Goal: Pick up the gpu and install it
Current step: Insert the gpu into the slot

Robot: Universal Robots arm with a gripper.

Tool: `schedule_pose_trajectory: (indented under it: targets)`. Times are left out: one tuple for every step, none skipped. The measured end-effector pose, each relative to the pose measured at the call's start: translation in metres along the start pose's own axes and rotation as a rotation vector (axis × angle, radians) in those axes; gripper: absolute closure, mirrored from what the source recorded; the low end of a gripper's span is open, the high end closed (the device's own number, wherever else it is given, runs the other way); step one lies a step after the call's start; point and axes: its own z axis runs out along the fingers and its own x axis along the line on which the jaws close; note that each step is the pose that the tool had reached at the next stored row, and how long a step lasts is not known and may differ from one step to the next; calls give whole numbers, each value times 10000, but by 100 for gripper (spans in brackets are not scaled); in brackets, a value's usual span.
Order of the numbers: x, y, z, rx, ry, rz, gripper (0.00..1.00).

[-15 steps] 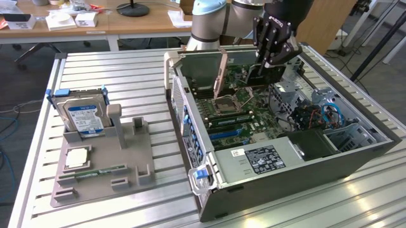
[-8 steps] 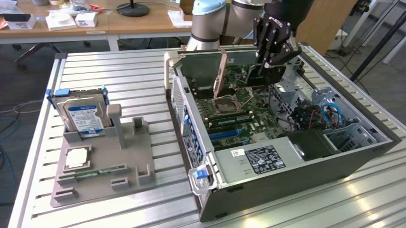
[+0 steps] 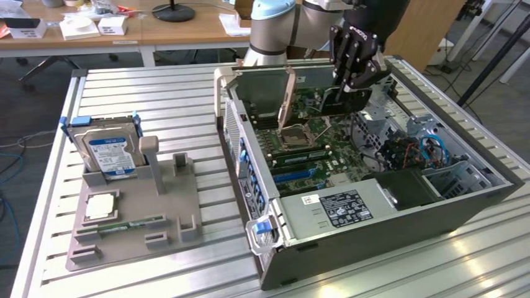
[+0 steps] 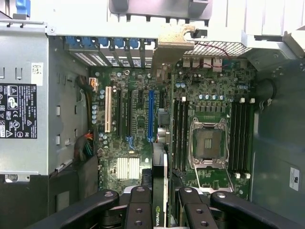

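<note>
My gripper (image 3: 354, 87) hangs over the open computer case (image 3: 414, 217), shut on the gpu (image 3: 311, 98). The card is upright, its pale metal bracket (image 3: 287, 93) pointing toward the case's rear wall. In the wrist view the gpu (image 4: 163, 162) appears edge-on, running from between my black fingers (image 4: 139, 210) up to its bracket (image 4: 174, 40) near the rear slot openings. It hovers above the motherboard (image 4: 138, 143), just beside the blue expansion slot (image 4: 150, 117). I cannot tell whether the card's edge touches the board. My gripper (image 4: 159, 207) clamps the card near its NVIDIA mark.
A grey fixture (image 3: 133, 211) on the exterior view's left holds a hard drive with a blue label (image 3: 112, 152), a processor chip (image 3: 99, 205) and a green memory stick (image 3: 124, 225). The power supply (image 3: 339, 208), processor socket (image 4: 208, 143) and drive cage with cables (image 3: 431, 155) crowd the case.
</note>
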Motion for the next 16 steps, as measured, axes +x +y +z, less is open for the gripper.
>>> schedule_pose_trajectory:
  targets:
    - [0, 0, 9, 0, 0, 0, 74]
    - [0, 0, 18, 0, -1, 0, 74]
    - [1, 0, 28, 1, -1, 0, 74]
    - [1, 0, 38, 0, -1, 0, 74]
    - [1, -1, 48, 0, -1, 0, 74]
    - [1, -1, 57, 0, 0, 0, 74]
    - [2, -1, 66, 0, -1, 0, 74]
    - [2, -1, 74, 0, -1, 0, 74]
    - [2, -1, 81, 0, 0, 0, 74]
    - [2, -1, 88, 0, 1, 0, 74]
    - [2, -1, 96, 0, 0, 0, 74]
    - [2, -1, 103, 0, -1, 0, 74]
    - [3, -1, 111, 1, 0, 0, 74]
    - [3, -1, 121, 1, -1, 0, 74]
    - [3, -1, 131, 0, 0, 0, 74]
    - [4, -2, 143, 0, 1, 0, 74]
